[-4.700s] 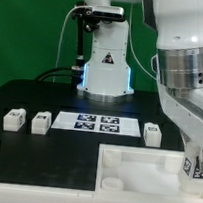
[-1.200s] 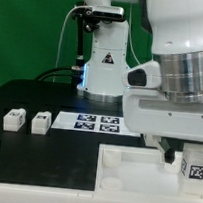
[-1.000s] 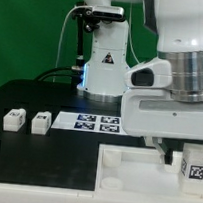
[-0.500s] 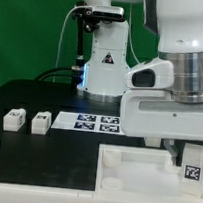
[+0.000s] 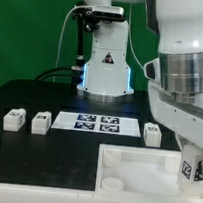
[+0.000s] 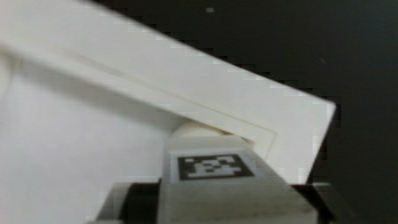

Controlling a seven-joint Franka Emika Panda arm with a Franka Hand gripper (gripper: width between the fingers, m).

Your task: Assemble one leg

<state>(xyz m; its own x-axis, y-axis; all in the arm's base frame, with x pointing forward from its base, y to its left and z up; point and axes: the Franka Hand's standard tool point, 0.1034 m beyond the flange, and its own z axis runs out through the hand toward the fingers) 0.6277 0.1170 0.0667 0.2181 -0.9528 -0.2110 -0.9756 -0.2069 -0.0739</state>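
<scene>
One small white blocky tagged leg (image 6: 214, 165) sits clamped in the gripper (image 6: 217, 195) over the large white tray-shaped piece (image 6: 107, 120); the arm has come down slightly since a moment ago

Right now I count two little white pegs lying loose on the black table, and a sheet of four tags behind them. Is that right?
Not quite: three pegs lie loose. The exterior view shows the leg, a second leg beside it, and a third leg past the marker board. The sheet does carry four tags.
</scene>
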